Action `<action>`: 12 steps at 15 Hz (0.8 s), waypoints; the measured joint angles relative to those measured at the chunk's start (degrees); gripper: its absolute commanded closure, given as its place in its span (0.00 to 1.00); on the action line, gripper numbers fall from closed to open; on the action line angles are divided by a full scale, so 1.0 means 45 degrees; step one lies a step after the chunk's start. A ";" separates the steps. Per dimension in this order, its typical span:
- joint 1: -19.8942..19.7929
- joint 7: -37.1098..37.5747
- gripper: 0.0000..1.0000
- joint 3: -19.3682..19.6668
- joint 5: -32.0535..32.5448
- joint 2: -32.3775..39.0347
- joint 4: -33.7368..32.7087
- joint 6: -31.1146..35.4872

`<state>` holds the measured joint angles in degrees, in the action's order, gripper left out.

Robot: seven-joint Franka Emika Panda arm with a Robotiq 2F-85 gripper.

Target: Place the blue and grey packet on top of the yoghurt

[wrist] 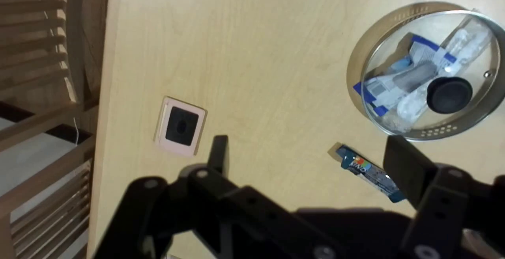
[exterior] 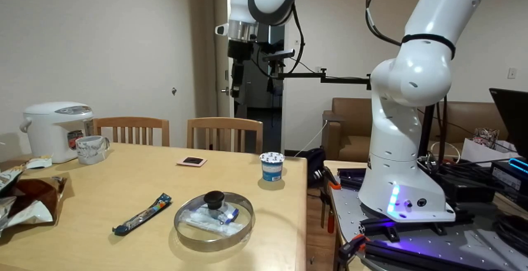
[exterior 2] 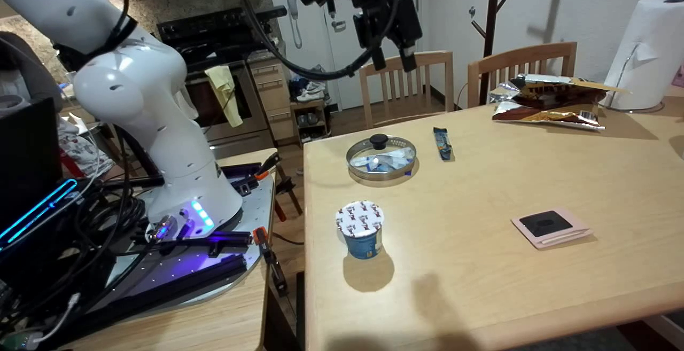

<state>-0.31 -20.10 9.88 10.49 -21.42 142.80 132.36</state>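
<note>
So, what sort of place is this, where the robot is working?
It is probably a home kitchen with a dining area: an exterior view shows a stove in the background, and wooden chairs stand at a light wooden table.

Open air lies below the black two-fingered hand (wrist: 307,148). On the pale wooden surface (exterior 2: 481,196), a round, black-knobbed, steel-rimmed glass lid (wrist: 449,95) stands near the long, narrow blue and grey packet (wrist: 369,173), crowding one side; the other side borders bare surface. Bare surface surrounds the small, upright, blue-labelled yoghurt cup (exterior: 272,168), with open air over its top.
</note>
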 measured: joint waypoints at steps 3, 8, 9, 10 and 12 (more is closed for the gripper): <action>0.0376 -0.0539 0.00 -0.0012 -0.0694 0.0951 -0.0377 0.1142; 0.0807 -0.0850 0.00 -0.0547 -0.1159 0.2906 -0.1753 0.0596; 0.0808 -0.0852 0.00 -0.0732 -0.1157 0.3290 -0.2092 0.0222; 0.0811 -0.0882 0.00 -0.0928 -0.1157 0.3678 -0.2485 -0.0207; 0.0813 -0.1105 0.00 -0.1302 -0.1157 0.4361 -0.3326 -0.1029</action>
<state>3.35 -25.08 4.02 5.29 -1.79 127.83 127.73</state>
